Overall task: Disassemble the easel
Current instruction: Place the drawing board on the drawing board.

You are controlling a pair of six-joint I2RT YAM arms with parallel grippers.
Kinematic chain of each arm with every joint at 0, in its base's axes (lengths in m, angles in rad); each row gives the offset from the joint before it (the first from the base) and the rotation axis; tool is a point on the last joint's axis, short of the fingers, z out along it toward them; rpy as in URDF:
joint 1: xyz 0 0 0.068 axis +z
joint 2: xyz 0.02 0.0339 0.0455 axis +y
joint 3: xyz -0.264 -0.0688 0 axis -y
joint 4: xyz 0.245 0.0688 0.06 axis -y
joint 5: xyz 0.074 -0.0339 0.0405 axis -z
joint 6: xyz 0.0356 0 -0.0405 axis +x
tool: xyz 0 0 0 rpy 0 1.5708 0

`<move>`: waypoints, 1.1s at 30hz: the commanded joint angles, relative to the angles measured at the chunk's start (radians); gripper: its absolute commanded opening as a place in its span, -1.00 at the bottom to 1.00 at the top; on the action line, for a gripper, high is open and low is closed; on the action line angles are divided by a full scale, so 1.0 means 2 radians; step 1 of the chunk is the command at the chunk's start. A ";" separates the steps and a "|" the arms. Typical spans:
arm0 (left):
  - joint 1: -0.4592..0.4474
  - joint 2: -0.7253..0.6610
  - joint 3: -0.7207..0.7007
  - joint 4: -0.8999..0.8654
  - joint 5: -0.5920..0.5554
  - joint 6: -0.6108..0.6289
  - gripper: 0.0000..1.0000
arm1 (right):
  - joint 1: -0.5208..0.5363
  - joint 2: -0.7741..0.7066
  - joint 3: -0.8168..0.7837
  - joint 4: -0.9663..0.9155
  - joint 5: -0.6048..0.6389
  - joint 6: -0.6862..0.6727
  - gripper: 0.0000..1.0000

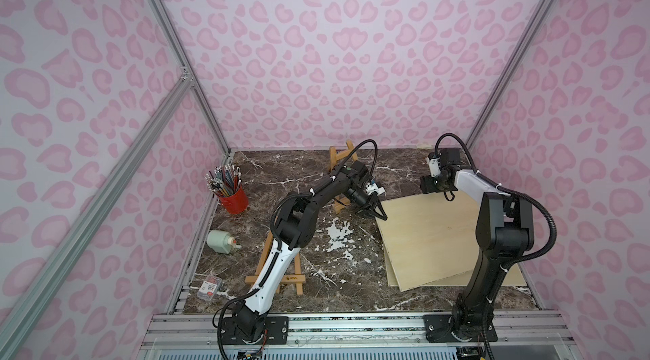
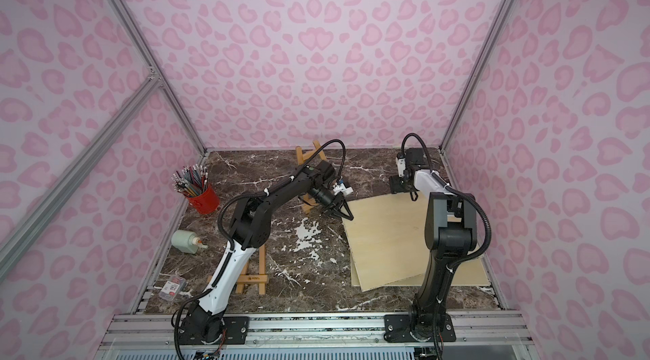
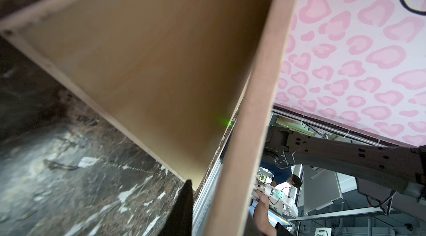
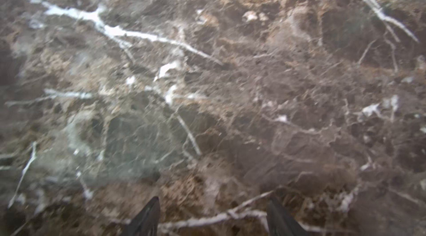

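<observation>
While the left arm (image 1: 316, 196) reaches low across the bench (image 1: 281, 171), the left gripper (image 1: 378, 214) is closed on the far left corner of the upper board (image 1: 432, 235), its edge raised. The right gripper (image 4: 212, 214) hangs over bare marble, fingers (image 4: 147, 216) apart, empty. The left arm half hides the far easel (image 1: 333, 161) at the far edge and the near easel (image 1: 292, 278) at the front edge.

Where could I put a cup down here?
Bare marble: mid-table between the front easel and the upper board, which the left gripper grips; at the back between the rear easel and the right gripper. Crowded: left edge, with pencil cup, bottle, small box.
</observation>
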 commanded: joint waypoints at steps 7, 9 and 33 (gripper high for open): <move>0.004 0.006 0.022 0.106 -0.340 0.010 -0.96 | 0.012 -0.022 -0.064 -0.120 -0.009 0.039 0.46; 0.003 0.014 0.030 0.106 -0.346 0.006 -0.96 | 0.014 -0.023 -0.069 -0.115 -0.010 0.040 0.47; -0.005 -0.016 -0.010 0.145 -0.377 -0.010 -0.13 | -0.007 -0.041 -0.096 -0.068 -0.029 0.051 0.56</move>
